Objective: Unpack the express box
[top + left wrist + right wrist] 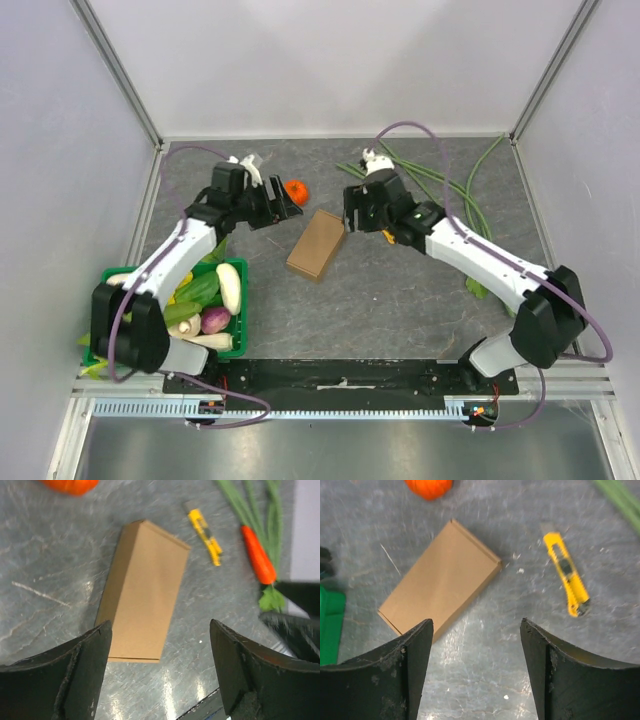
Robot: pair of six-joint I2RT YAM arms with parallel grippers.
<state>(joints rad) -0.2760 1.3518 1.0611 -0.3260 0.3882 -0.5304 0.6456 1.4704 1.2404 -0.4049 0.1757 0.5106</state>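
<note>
The express box (315, 245) is a flat brown cardboard carton lying closed on the grey tabletop between the two arms. In the left wrist view the box (142, 590) lies just beyond my left gripper (160, 625), whose jaws stand wide apart and empty. In the right wrist view the box (440, 582) is ahead and to the left of my right gripper (476, 622), also open with nothing in it. From above, the left gripper (287, 205) hovers off the box's far-left corner and the right gripper (353, 212) off its far-right corner.
A yellow utility knife (566, 575) lies right of the box. A small pumpkin sits beyond it. A carrot (257, 555) lies near the knife. A green crate (240, 300) of vegetables stands at the near left. Long green beans (445, 185) sprawl at the back right.
</note>
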